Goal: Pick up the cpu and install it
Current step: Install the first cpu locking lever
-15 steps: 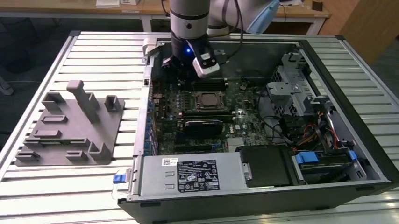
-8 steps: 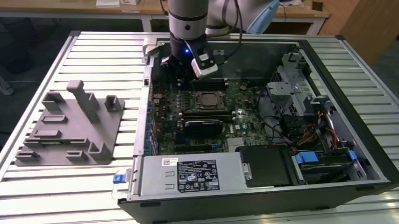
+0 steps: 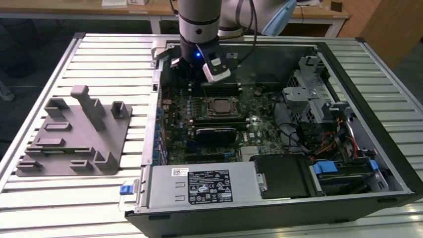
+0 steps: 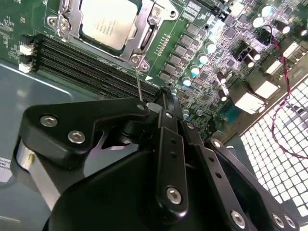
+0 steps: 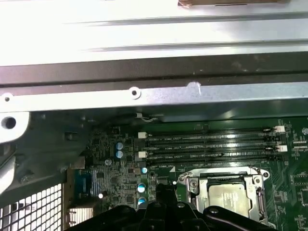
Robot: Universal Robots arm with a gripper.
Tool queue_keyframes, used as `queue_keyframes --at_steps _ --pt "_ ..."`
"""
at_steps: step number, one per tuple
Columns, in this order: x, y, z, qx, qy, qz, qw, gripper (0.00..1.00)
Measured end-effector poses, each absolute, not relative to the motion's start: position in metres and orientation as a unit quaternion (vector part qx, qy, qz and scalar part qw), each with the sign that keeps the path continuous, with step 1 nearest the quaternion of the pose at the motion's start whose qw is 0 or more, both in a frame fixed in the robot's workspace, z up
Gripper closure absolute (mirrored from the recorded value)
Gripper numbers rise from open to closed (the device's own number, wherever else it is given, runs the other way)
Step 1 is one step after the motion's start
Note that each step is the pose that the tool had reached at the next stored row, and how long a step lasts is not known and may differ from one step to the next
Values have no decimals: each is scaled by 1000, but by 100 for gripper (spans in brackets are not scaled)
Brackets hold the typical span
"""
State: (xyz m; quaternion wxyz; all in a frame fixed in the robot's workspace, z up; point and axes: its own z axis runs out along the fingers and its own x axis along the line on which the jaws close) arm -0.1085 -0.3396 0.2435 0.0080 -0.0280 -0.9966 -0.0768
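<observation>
— On that slatted metal table [image 3: 99, 59], what do you count?

— One open black computer case [image 3: 389, 153]. One grey plastic fixture tray [image 3: 73, 144] lies at the exterior view's left of it, well apart from everything else. One grey robot arm [image 3: 198, 20] reaches down over the far part of the green motherboard [image 3: 264, 124].

— And the cpu?

— Just one. The cpu [image 3: 219, 106], a small flat square chip with a silvery top, lies flat in its metal-framed socket [image 4: 149, 36] near the middle of the board.

— The claw?

— The black claw [image 4: 163, 102] hangs just above the board beside the socket, pressed together and pinching nothing.

— Do the views differ?

— The exterior view takes in the tray and the whole case. The first wrist view gives four long black memory slots [image 5: 211, 144] between the socket and the case wall. The second wrist view gives one thin metal rod [image 4: 138, 79] rising from the socket's corner to the claw's tip. I cannot tell whether they touch.
</observation>
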Motion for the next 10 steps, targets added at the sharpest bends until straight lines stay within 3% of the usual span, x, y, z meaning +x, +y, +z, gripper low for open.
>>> queue_keyframes --at_steps 10 --pt "-109 -340 243 -28 -995 -95 9 89"
